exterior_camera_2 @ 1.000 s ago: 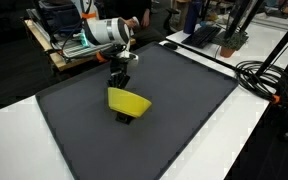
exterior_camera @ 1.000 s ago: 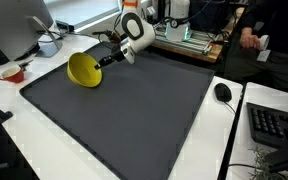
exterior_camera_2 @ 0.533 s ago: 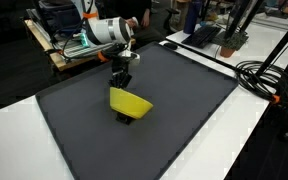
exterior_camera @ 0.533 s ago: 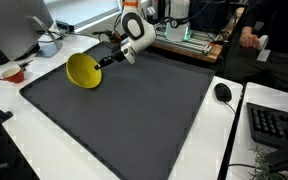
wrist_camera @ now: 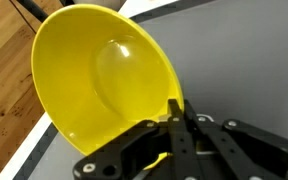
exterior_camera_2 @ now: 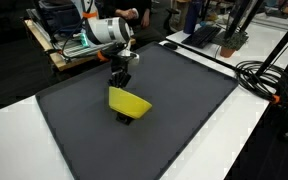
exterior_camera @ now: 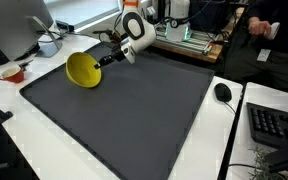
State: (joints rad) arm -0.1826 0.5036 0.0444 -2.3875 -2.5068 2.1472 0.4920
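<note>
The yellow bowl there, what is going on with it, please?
The robot's hand is shut on the rim of the yellow bowl and holds it tilted, with its opening turned sideways, over the dark mat. Whether the bowl's lower edge touches the mat is not clear. Nothing else is being handled.

The arm (exterior_camera: 136,33) is white with rounded segments and, seemingly, a dark band at the wrist, ending in a black, angular gripper (wrist_camera: 180,110) with slim fingers.

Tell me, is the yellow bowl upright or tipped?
Tipped. The bowl is turned on its side, with its opening facing sideways, and the claw pinches its rim. The wrist view shows it empty.
</note>
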